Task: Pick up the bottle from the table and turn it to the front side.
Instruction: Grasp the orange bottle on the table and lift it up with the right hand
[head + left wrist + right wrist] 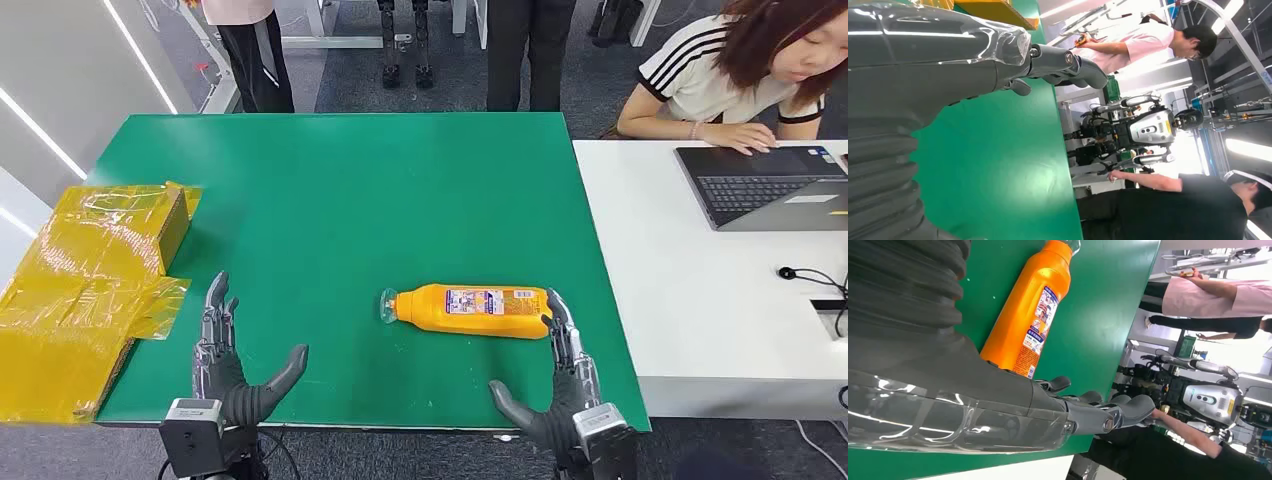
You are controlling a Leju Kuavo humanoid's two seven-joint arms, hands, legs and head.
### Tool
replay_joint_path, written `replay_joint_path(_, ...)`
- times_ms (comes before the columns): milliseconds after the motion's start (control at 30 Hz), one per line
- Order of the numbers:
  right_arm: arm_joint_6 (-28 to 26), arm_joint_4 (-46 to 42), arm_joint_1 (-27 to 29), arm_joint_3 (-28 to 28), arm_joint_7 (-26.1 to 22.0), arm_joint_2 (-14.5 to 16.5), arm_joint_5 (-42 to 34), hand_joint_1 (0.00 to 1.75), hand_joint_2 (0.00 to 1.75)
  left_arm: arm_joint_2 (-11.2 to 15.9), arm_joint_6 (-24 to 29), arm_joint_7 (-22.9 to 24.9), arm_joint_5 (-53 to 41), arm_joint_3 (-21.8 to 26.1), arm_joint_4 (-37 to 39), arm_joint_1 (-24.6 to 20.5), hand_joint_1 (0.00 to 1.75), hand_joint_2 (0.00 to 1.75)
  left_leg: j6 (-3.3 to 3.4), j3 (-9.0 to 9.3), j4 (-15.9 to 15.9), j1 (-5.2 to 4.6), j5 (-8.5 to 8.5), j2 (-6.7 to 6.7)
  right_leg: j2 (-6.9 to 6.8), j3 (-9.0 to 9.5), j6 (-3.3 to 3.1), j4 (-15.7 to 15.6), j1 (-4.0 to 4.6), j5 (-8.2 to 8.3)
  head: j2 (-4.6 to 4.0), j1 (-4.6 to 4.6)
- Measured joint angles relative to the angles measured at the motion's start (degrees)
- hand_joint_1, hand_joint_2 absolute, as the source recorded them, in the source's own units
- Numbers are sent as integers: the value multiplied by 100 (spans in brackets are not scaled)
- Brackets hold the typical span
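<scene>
Green covered the whole top of the table (330, 190), the largest thing in view, and everything else is placed against it here. A white desk (690, 330) stood against its right edge, carrying an open laptop (765, 185), with a seated person (740, 65) leaning over the keyboard. On the table's left part lay cardboard wrapped in yellow tape (80, 290). Beyond the far edge people stood, seen only as legs in the head view.

The orange bottle (475, 310) lay on its side on the table's near right part, its clear cap toward the left and its printed label facing up.

The right hand (560, 385) was at the near edge with fingers spread and nothing held; its fingertips (556, 312) hovered well above the bottle's base end, and the right wrist view showed the bottle (1025, 315) lying below the fingers. The left hand (232, 365) hovered at the table's near left edge, well apart from the bottle, fingers splayed and empty.
</scene>
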Motion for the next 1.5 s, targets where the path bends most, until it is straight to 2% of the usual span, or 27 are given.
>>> replay_joint_path(900, 430, -42, 44, -138, 64, 258, 266, 0, 175, -56, -45, 165, -289, 95, -255, 180, 0, 175, 0, 1, 0, 0, 0, 0, 0, 0, 0, 0, 0, 0, 0, 1)
replay_joint_path(1367, 347, -45, 80, -195, 60, 283, 321, 0, 175, -115, -295, 207, -347, 148, -297, 176, 0, 175, 0, 2, 0, 0, 0, 1, 0, 0, 0, -1, 0, 0, 0, 0)
replay_joint_path(1500, 122, -45, 30, -296, 135, 283, 881, 0, 175, -150, -369, 181, -339, 151, -268, 47, 0, 175, 0, 2, 0, 0, 0, 0, 1, 1, 0, -1, 0, 0, 0, 1)
